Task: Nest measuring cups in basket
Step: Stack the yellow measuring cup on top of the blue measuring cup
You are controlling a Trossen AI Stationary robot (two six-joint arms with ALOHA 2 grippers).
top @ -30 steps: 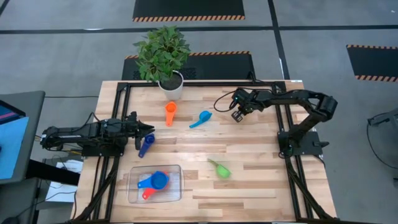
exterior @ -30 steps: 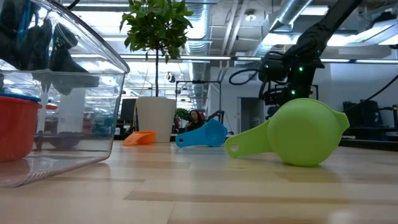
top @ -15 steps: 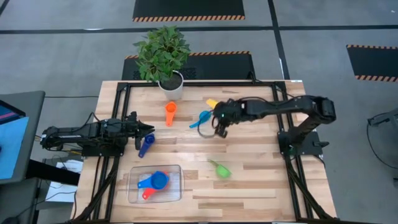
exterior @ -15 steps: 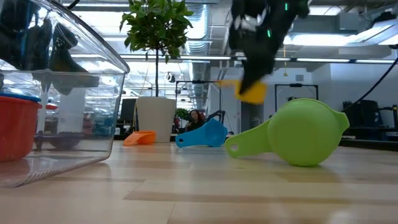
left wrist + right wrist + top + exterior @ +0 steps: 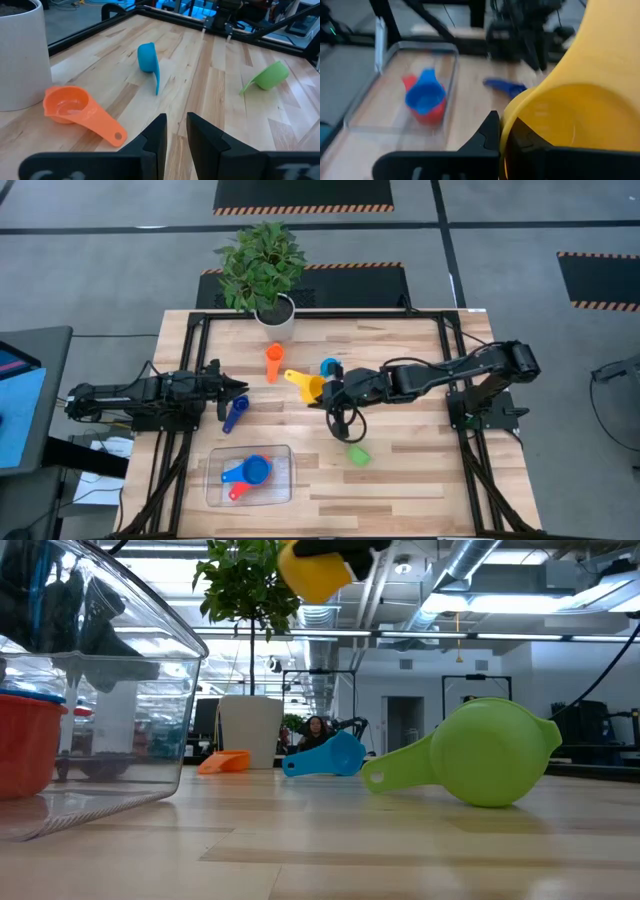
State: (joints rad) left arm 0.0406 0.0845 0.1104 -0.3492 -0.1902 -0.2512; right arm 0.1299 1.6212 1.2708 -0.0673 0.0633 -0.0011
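Operator: Status of right end effector (image 5: 322, 388)?

Technician: Fingers are clamped on the yellow measuring cup (image 5: 304, 383). It hangs above the middle of the counter (image 5: 420, 470), clear of the surface; the low view shows that cup (image 5: 314, 570) high in the air.

Operator: Left end effector (image 5: 236, 390)?

Technician: At the left side of the counter. Its fingers (image 5: 155, 139) stand a narrow gap apart with nothing between them. The dark blue cup (image 5: 235, 413) lies on the counter just beside its tip.

Operator: Location of the basket (image 5: 283, 488)?

Technician: Near left part of the counter. Inside, a blue cup (image 5: 256, 470) sits in a red cup (image 5: 236, 492), with a light blue handle (image 5: 230, 475) pointing left.

Operator: Loose cups?

Technician: Orange cup (image 5: 273, 361) lies in front of the white plant pot (image 5: 276, 317). Light blue cup (image 5: 328, 367) lies just beyond the right end effector. Green cup (image 5: 358, 454) lies nearer, right of the basket, resting on its side.
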